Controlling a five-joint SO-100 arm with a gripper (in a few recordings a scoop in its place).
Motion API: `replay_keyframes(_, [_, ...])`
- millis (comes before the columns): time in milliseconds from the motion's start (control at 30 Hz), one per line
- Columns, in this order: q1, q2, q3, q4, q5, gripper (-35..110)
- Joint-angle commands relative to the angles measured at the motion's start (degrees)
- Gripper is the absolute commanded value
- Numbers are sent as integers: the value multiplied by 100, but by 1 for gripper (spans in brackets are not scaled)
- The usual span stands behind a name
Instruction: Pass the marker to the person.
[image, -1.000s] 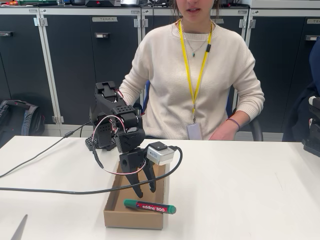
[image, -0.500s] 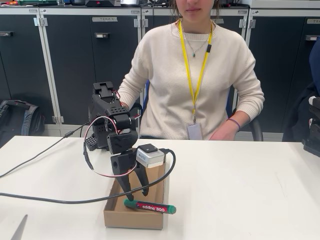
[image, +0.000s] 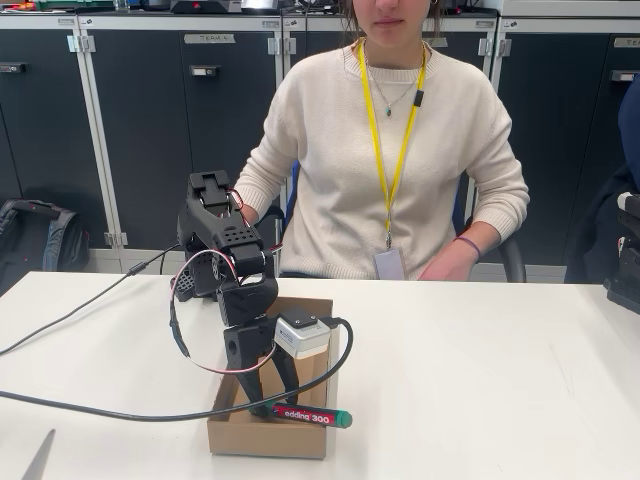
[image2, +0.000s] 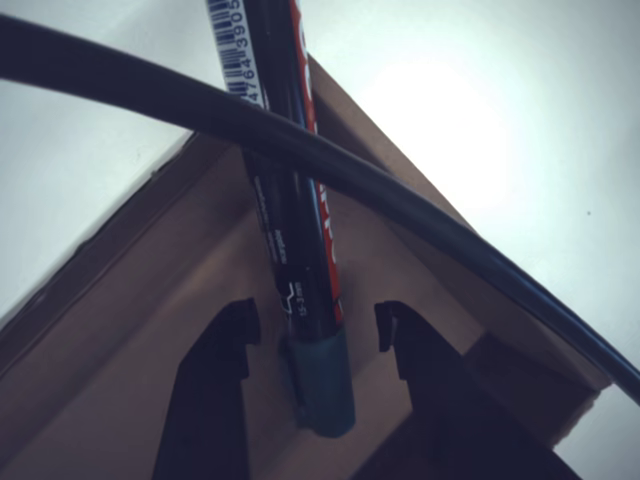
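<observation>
One white worktop (image: 480, 380) carries the whole set-up, with the person (image: 385, 150) in a cream sweater seated behind its far edge, one hand resting near that edge. An open cardboard box (image: 262, 440) sits toward the near edge, left of centre in the fixed view. Lying across the near end of the box is the marker (image: 305, 416), green-bodied with a red band, its right tip projecting past the box's right wall.

The black gripper (image2: 315, 330) is lowered into the box over the marker's left end. The jaws stand apart, one on each side of the barrel just above its green end; in the wrist view a gap shows on both sides, so nothing is held yet.

Judgement: the step in hand is the grasp. The hold would be surer further up the barrel than at the end cap, so the marker does not pivot when lifted. The jaws should close squarely across the barrel, and the lift should clear the box wall and the black cable (image2: 330, 170) crossing the marker.

Legible writing: "edding 300" in white on the red band. A barcode with digits shows on the barrel in the wrist view; the digits are only partly readable.
</observation>
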Motion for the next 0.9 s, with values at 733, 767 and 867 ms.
replay_keyframes(733, [-229,501,176,-598,396,-5])
replay_keyframes(767, [-255,580,220,-589,457,-5])
replay_keyframes(867, [-352,888,299,-448,642,-5])
